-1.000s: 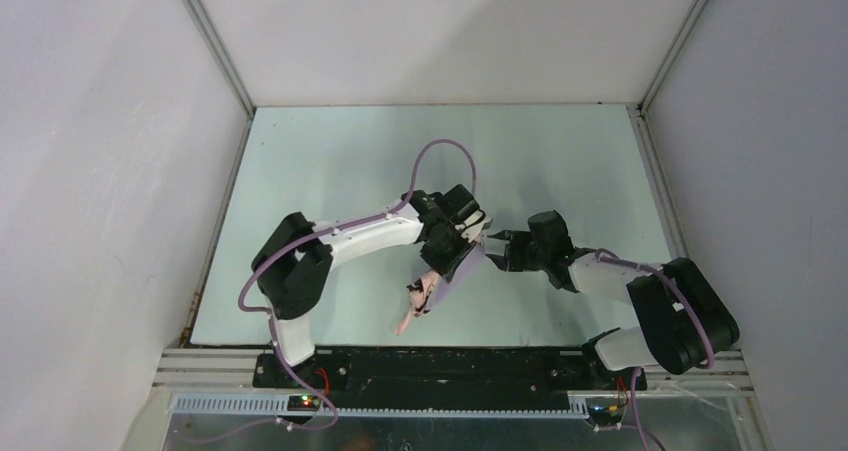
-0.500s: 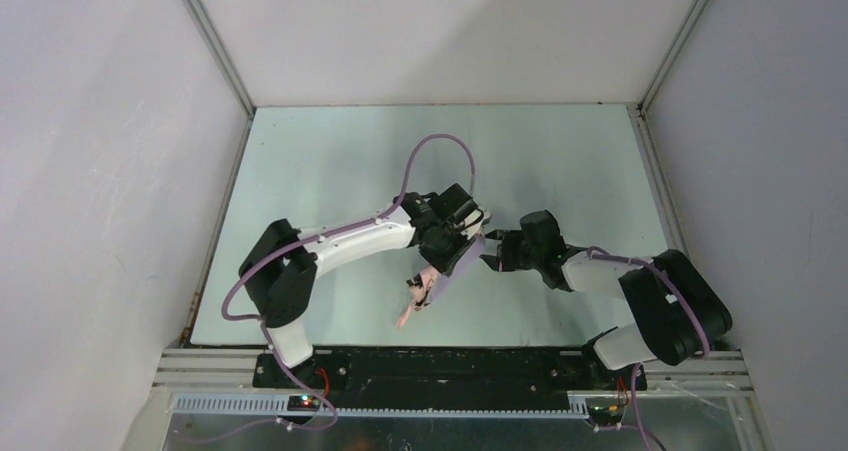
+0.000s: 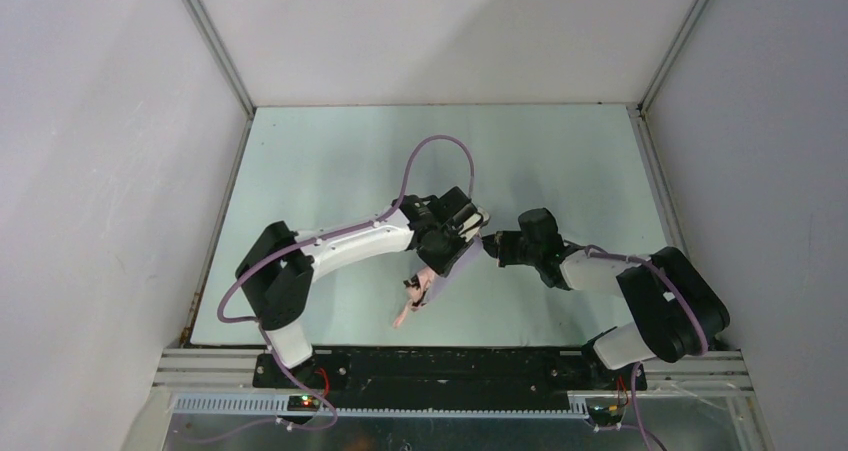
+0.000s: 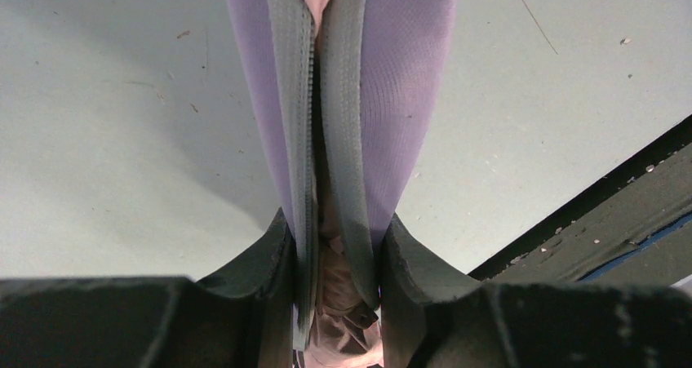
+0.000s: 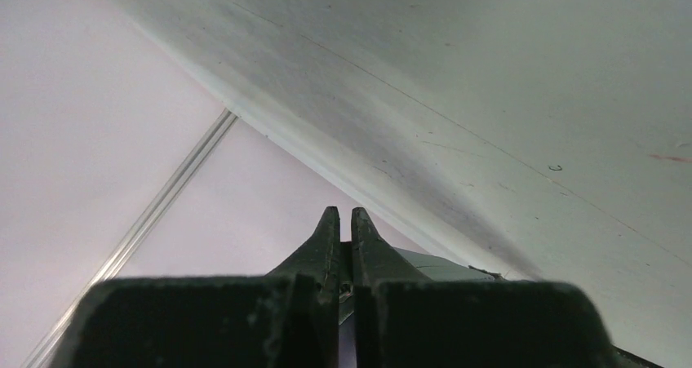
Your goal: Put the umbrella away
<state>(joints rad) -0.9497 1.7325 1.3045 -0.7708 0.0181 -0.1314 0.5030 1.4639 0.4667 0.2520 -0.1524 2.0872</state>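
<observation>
Two pincers of mine: left pincer (image 4: 336, 229) clamps the lilac case (image 4: 408, 74), pale pink umbrella (image 3: 412, 306) poking out; right pincer (image 5: 339, 221) closed.

Room over the far table (image 3: 400, 141), walls (image 3: 100, 171) on three sides.

the case (image 4: 408, 99) is a soft lilac with a fine woven texture, and its zipper (image 4: 347, 139) strip is dull grey. umbrella (image 3: 410, 309) fabric is pale pink. table (image 3: 330, 161) is washed-out mint green, arms (image 3: 355, 239) are white and black, cables (image 3: 440, 139) purple.
</observation>
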